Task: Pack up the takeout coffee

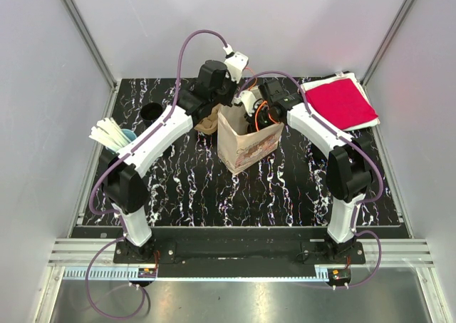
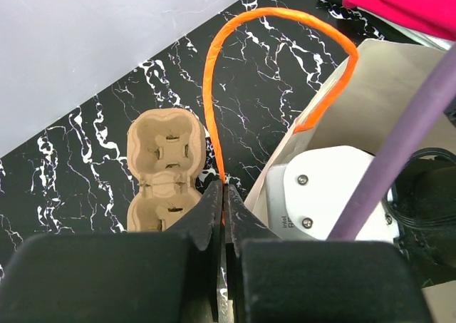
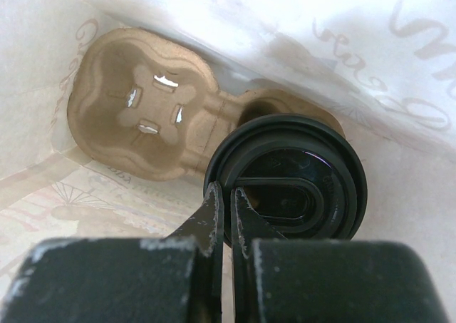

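Paper bag [image 1: 246,148] stands mid-table [image 1: 185,187], open top. Right gripper [image 3: 224,198] is down inside it, jaws pinched on the rim of the black lid [image 3: 299,173] of a cup seated in the cup carrier [image 3: 142,102] on the bag floor. Left gripper [image 2: 223,195] is clamped on the bag's orange handle [image 2: 214,73]. Spare carrier [image 2: 162,166] lies on the table at 10 o'clock of the bag, just beside it. Red cloth [image 1: 342,100] at 2 o'clock, far right corner.
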Controlling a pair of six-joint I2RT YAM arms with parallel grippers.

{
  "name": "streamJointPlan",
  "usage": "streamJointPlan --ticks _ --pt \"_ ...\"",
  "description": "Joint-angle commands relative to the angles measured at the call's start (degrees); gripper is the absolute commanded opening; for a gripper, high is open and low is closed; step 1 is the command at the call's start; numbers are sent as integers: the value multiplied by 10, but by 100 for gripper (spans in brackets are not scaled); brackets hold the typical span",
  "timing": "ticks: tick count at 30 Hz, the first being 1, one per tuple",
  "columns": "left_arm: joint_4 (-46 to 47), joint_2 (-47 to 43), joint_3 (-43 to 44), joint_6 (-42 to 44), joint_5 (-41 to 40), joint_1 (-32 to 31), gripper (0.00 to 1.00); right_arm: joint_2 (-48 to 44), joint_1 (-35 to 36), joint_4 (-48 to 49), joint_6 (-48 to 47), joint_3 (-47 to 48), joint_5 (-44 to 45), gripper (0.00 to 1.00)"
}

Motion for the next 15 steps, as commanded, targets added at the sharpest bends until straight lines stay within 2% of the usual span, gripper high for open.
streamJointPlan --ticks 1,5,13,15 --pt "13 -27 -6 8 9 -6 0 33 3 -33 -11 -5 4 0" --pt "13 -27 -7 9 9 -8 0 32 3 -32 -10 -4 3 1" --pt "13 -25 -7 11 9 -8 0 11 3 -33 -7 -5 2 25" --pt "12 -25 -7 11 9 -9 0 3 3 -33 -7 -4 2 28"
